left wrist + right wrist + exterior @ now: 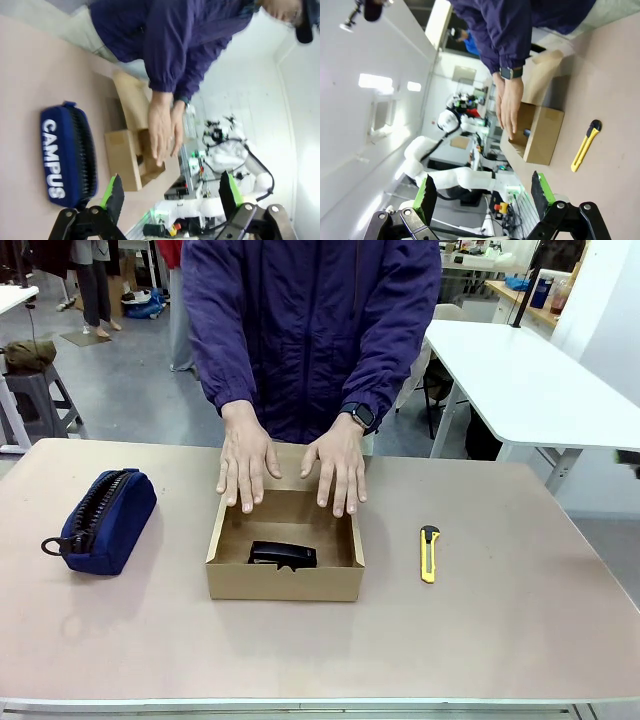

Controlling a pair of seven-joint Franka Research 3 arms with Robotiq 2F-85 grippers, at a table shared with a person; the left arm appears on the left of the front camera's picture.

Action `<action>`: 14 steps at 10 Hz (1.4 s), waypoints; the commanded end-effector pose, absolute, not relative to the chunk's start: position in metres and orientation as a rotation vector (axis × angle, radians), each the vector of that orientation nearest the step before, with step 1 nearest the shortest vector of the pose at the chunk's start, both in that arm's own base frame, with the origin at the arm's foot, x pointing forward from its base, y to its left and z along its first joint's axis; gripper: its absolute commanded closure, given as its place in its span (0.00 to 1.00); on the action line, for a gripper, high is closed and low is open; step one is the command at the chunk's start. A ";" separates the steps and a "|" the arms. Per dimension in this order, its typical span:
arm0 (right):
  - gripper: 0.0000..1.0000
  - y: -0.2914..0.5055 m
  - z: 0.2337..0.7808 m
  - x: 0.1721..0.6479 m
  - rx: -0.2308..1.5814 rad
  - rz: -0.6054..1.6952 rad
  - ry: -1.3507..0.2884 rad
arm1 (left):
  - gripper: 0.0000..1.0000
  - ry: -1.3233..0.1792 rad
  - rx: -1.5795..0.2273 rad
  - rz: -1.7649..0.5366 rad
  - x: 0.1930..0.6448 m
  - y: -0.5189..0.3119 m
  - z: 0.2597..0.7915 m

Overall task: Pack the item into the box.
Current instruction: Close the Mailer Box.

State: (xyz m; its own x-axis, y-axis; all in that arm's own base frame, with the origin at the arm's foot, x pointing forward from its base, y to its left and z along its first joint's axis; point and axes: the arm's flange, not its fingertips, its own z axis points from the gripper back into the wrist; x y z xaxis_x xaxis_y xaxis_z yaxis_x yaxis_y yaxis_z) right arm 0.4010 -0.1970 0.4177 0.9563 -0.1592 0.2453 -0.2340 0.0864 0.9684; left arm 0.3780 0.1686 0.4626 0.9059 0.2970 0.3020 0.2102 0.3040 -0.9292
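Note:
The item, a small black oblong stapler-like thing, lies inside the box, a shallow open brown carton in the middle of the table. The person's two hands are held in the air above the box's far rim and lid flap. From the left wrist the box shows with the hands over it; my left gripper is open and well away from it. The right wrist view has the box beyond my right gripper, also open and holding nothing.
A navy zippered pouch lies left of the box, printed CAMPUS. A yellow-and-black utility knife lies to the right of the box. A white table stands behind on the right.

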 end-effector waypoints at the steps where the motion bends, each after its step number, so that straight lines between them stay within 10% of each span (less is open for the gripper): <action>1: 0.00 -0.138 0.421 0.408 1.392 0.086 -0.288 | 0.00 -0.439 -1.280 -0.001 0.384 0.120 0.453; 7: 0.00 0.017 0.371 0.461 1.195 0.094 -0.289 | 0.00 -0.498 -1.076 -0.023 0.386 -0.044 0.374; 14: 0.00 0.022 0.359 0.464 1.216 0.126 -0.248 | 0.00 -0.457 -1.089 -0.026 0.403 -0.045 0.382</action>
State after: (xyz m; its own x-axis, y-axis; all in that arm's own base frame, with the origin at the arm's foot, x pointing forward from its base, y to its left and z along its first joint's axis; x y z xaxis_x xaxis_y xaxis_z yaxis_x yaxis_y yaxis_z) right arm 0.4635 0.0027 0.3666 0.9633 -0.0445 0.2646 -0.2400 0.2984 0.9238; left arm 0.4115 -0.0352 0.3870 0.9049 0.2096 0.3703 0.2462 0.4518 -0.8575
